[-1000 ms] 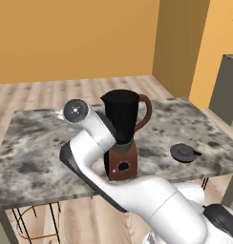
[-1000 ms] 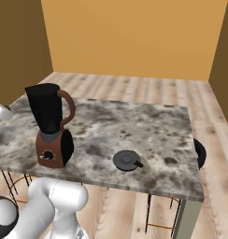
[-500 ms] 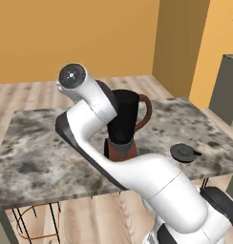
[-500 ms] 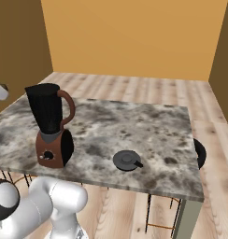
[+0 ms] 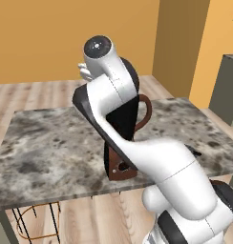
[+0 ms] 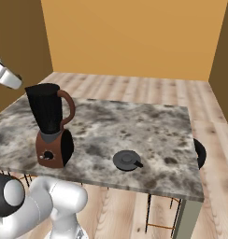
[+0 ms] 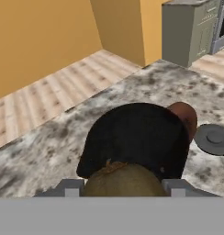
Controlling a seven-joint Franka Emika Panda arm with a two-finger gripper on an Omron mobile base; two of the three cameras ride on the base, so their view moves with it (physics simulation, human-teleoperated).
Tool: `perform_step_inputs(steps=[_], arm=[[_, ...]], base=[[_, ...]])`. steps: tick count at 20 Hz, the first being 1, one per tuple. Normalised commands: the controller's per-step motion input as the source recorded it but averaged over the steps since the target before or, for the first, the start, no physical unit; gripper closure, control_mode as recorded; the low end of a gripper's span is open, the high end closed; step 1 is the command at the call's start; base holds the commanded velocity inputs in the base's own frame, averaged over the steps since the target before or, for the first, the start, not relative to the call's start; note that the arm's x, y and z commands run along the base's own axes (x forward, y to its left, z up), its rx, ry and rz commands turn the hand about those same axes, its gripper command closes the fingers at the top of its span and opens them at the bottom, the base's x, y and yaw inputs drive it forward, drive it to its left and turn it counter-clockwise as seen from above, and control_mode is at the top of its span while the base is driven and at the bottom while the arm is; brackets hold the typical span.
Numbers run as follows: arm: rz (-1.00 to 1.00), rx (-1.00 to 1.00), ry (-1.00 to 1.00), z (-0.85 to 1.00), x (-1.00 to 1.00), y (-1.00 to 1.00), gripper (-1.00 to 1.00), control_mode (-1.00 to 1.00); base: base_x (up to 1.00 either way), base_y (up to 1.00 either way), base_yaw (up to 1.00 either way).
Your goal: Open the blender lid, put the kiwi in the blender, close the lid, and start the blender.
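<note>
In the hand view my gripper (image 7: 123, 187) is shut on the kiwi (image 7: 122, 180), an olive-brown oval held between the two grey pads (image 7: 70, 188). Just beyond and below it gapes the open top of the blender (image 7: 137, 137), a black jar with a reddish-brown handle. The blender (image 6: 53, 126) stands near the middle of the counter's front edge, and in the left base view my arm covers most of the blender (image 5: 143, 112). The blender lid (image 6: 126, 159) lies flat on the counter to the jar's right, knob up, and the blender lid (image 7: 215, 137) appears again in the hand view.
The marble counter (image 6: 148, 126) ends short of an orange wall. A black stool (image 6: 198, 151) stands at its right side, with wire stool legs under the front edge. Grey cabinets (image 7: 189, 30) stand across the wooden floor.
My arm has swung upward, its elbow rising well above the counter, and the hand has lifted higher over the blender. Blender and lid have stayed put.
</note>
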Motion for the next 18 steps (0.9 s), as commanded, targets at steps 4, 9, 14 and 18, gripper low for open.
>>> perform_step_inputs(steps=[4, 9, 14, 18], arm=[[0.01, 0.12, 0.04, 0.0, 0.14, -0.81, 1.0, -1.0], [0.07, 0.11, 0.14, -0.02, 0.33, -0.5, 1.0, -1.0], [0.12, 0.01, 0.26, -0.21, 0.41, -0.06, 1.0, -1.0], [0.1, 0.0, 0.28, -0.42, 0.41, 0.14, 1.0, -1.0]], base=[[0.0, 0.0, 0.0], [0.0, 0.0, 0.0], [0.0, 0.0, 0.0], [0.0, 0.0, 0.0]])
